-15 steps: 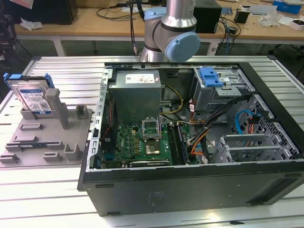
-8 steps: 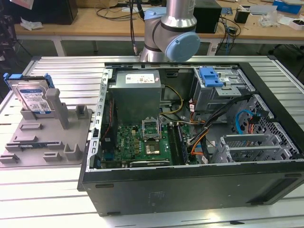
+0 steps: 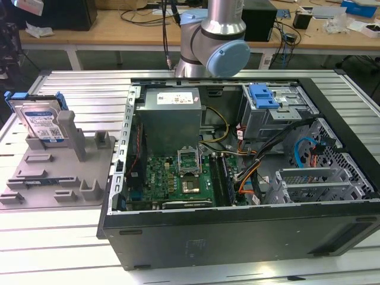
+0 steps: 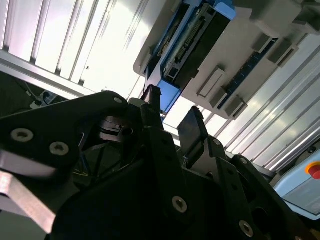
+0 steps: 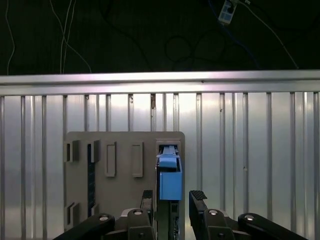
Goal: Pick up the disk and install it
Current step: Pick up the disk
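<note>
Treat flat silver blue-framed disk (image 3: 43, 122) as rigid, dense, shock-sensitive; clamp across frame edges with open tool (image 5: 172, 196) aligned over it.

Setting: robotics lab or test workshop, not a home; slotted aluminium tabletop (image 3: 65, 255) carries an opened computer case (image 3: 237, 228), motherboard exposed, toward the exterior view's right edge; grey fixture plate (image 3: 59, 178) near the tabletop's edge on the exterior view's left holds the disk (image 3: 41, 122) on edge; robot arm (image 3: 217, 41) rises behind the case; wooden workbench (image 3: 130, 29) beyond, strewn with cables and what may be small electronics.
</note>
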